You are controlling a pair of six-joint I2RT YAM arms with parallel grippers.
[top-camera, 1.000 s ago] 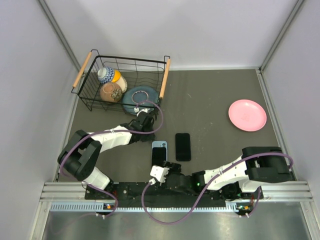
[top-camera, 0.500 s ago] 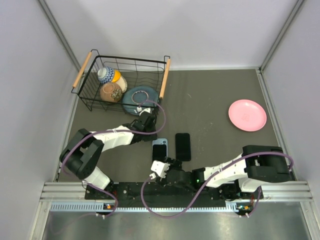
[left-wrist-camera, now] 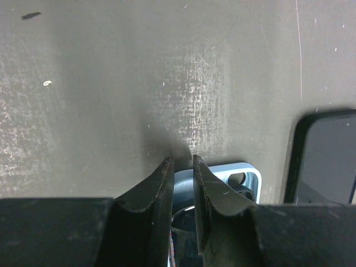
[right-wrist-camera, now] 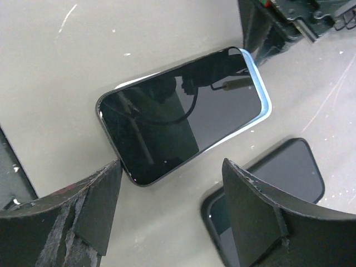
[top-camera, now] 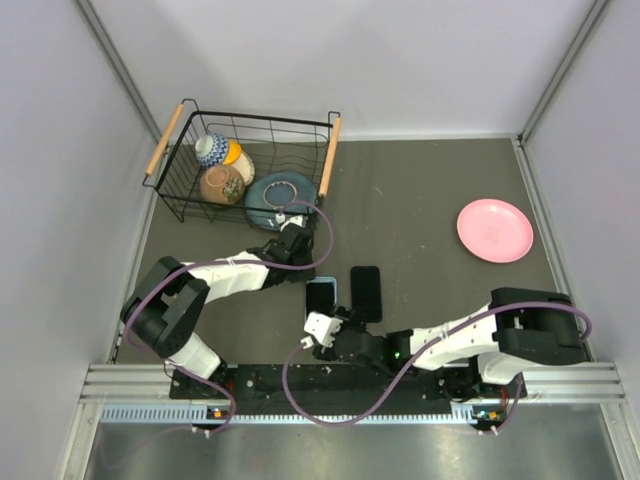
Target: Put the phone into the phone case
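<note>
A black phone (top-camera: 320, 300) lies face up on a light blue phone case (top-camera: 322, 284) at the table's near middle. In the right wrist view the phone (right-wrist-camera: 181, 130) sits askew on the case (right-wrist-camera: 263, 94) and overhangs its near end. My left gripper (top-camera: 305, 266) is at the case's far end. In the left wrist view its fingers (left-wrist-camera: 182, 167) stand almost closed on the rim of the case (left-wrist-camera: 236, 177), beside the camera cut-out. My right gripper (right-wrist-camera: 171, 167) is open and straddles the phone's near corner, also in the top view (top-camera: 326, 326).
A second black phone (top-camera: 366, 292) lies just right of the case, seen also in the right wrist view (right-wrist-camera: 261, 194) and the left wrist view (left-wrist-camera: 328, 158). A wire basket (top-camera: 325, 160) with bowls stands at the back left. A pink plate (top-camera: 494, 230) lies at the right.
My right gripper has moved forward up to the phone's near end. The phone and case have shifted slightly away from the arm bases. My left gripper has moved right onto the case's far rim.
</note>
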